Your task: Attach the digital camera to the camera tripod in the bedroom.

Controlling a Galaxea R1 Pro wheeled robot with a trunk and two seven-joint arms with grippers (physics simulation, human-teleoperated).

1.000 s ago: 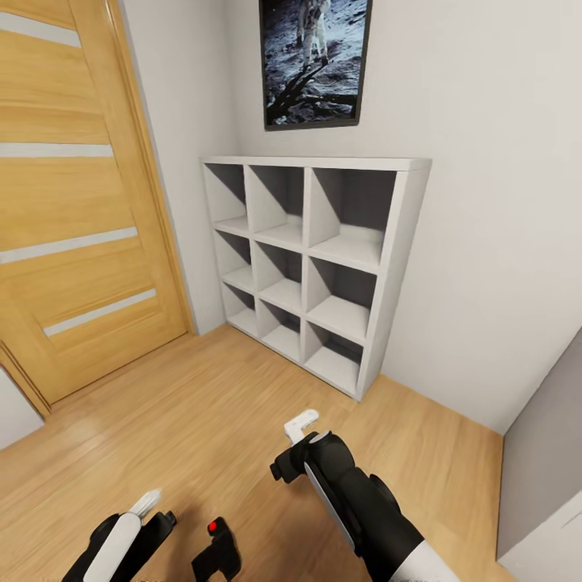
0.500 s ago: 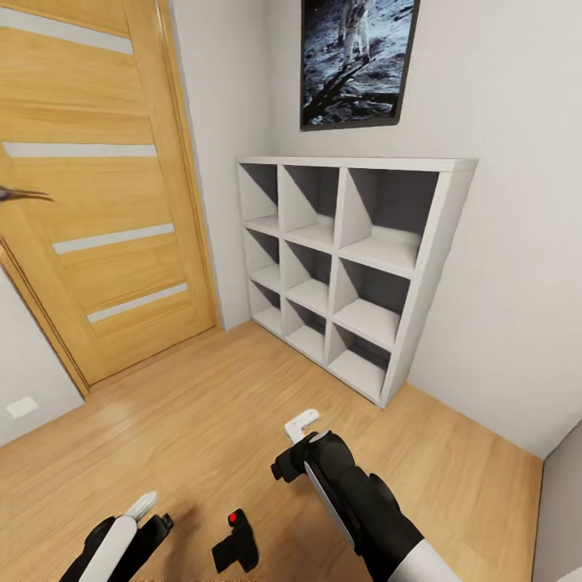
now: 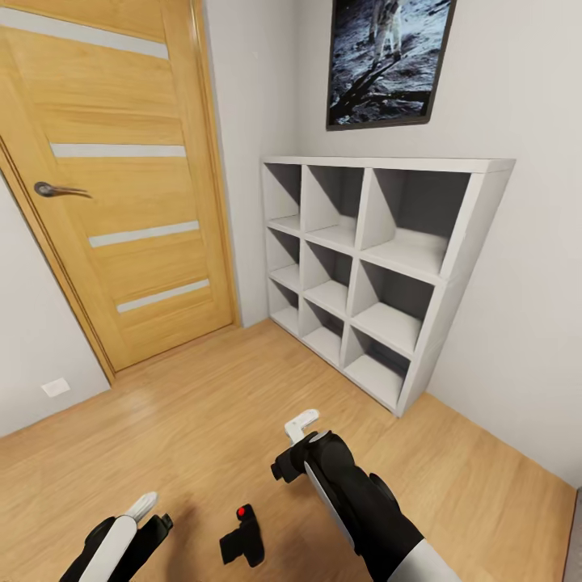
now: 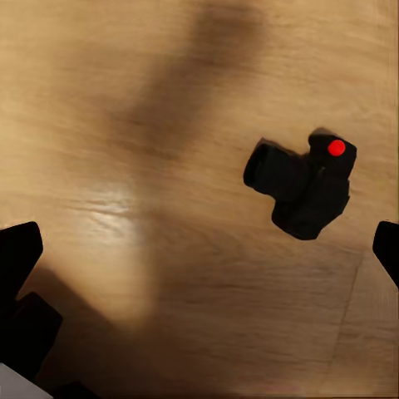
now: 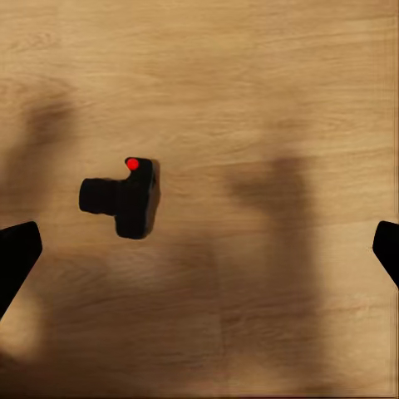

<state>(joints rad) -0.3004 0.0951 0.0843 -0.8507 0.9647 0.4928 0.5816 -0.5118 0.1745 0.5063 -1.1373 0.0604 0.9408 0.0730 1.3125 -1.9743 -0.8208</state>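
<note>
The digital camera (image 3: 242,535) lies on the light wood floor, small and black with a red button on top. It sits between my two arms in the head view. My left gripper (image 3: 152,516) hangs open to its left, above the floor. My right gripper (image 3: 293,444) is open too, just beyond and to the right of the camera. In the left wrist view the camera (image 4: 303,184) lies below the spread fingers (image 4: 18,258), untouched. The right wrist view also looks down on the camera (image 5: 123,198), with the floor between wide-apart fingers (image 5: 17,258). The camera tripod is out of view.
A wooden door (image 3: 121,178) with a metal handle (image 3: 56,190) stands closed at the left. A white cube shelf (image 3: 380,267) stands against the right wall under a framed moon photo (image 3: 388,61). Bare wood floor (image 3: 202,404) stretches between them.
The whole view has swung left, so the door, shelf and poster sit further right and the door handle has come into sight. Both arms hold their pose; the camera still lies on the floor.
</note>
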